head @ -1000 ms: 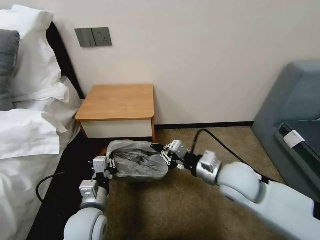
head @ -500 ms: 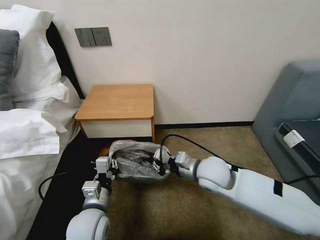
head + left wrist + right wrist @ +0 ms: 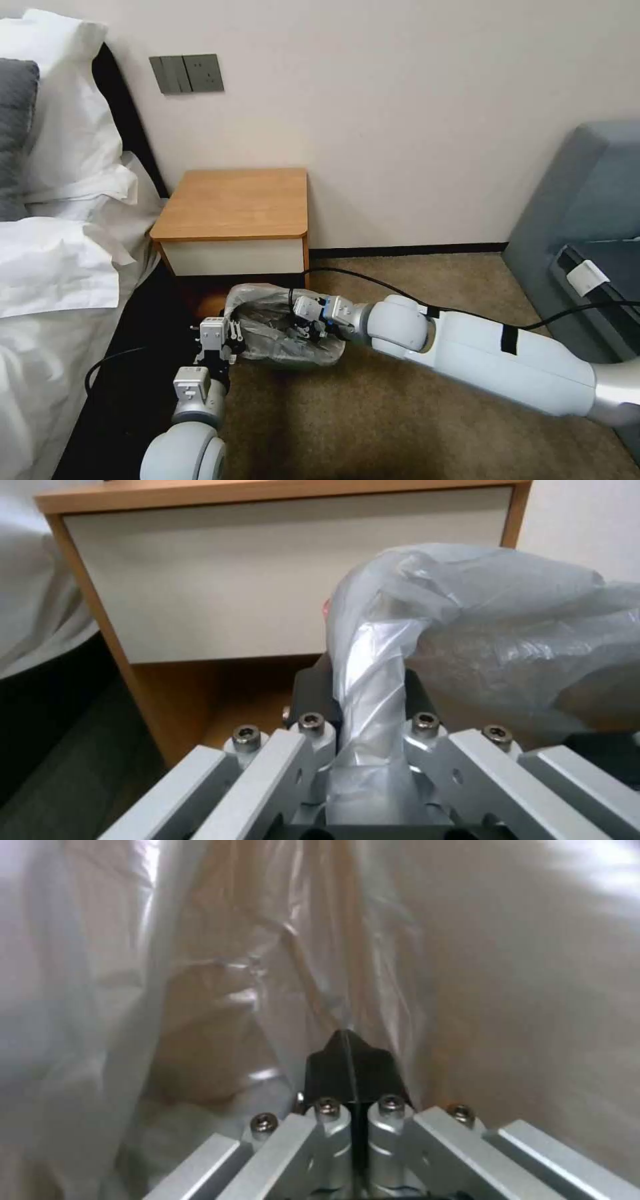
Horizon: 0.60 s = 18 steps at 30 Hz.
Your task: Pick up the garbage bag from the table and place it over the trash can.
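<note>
Left claw [image 3: 370, 715] pinching garbage bag [image 3: 267, 313] edge, outstretched right claw [image 3: 351, 1065] closed inside, possibly empty.

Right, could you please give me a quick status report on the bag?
Left gripper shut on thin translucent grey plastic garbage bag. Right gripper inside the bag, jaws together. Bag held up before the small wooden table. Nothing blocking.
</note>
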{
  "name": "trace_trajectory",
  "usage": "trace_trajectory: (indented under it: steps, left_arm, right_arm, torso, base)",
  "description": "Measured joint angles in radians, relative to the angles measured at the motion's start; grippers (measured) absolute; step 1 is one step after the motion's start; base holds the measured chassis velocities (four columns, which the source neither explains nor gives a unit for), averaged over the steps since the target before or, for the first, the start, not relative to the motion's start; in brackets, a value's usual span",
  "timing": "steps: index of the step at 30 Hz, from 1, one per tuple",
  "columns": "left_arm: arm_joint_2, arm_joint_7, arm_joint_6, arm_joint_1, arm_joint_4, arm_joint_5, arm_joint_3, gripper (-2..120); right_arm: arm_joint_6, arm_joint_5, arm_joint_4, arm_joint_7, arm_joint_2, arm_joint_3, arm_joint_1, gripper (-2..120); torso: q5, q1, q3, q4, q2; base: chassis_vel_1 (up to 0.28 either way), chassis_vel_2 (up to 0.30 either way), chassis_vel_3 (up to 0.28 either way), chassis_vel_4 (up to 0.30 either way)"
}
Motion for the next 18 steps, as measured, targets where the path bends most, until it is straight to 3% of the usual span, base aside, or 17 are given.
trace_trajectory:
  steps: [18]
  left_arm:
    - [-0.010,-0.001,-0.009,0.018,-0.024,0.009,0.017,7]
  right_arm:
    - [0.015,-0.050,-0.156,-0.014,0.121,-0.118,0.050,0]
  torso:
    - [0.0001,0.000,0.000,0.0001,0.000]
  base:
    - [0.000,0.000,0.000,0.000]
